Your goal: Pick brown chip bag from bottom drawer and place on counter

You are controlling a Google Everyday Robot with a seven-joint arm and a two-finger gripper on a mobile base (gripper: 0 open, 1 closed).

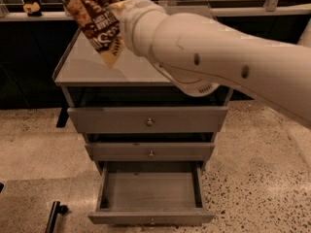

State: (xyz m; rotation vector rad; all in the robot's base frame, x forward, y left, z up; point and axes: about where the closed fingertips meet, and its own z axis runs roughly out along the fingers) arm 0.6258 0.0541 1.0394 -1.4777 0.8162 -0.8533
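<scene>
The brown chip bag (95,21) hangs tilted in the air above the left part of the counter (92,72), its tan lower end pointing down. My gripper (116,8) is at the bag's right side, at the end of the big white arm (218,52), and is shut on the bag. The fingers are mostly hidden by the wrist. The bottom drawer (150,191) is pulled open below and its grey inside is bare.
The two upper drawers (148,120) are shut. My arm covers the right part of the counter. A black object (53,216) lies on the speckled floor at the lower left. A ledge (29,16) with a small item runs behind the cabinet.
</scene>
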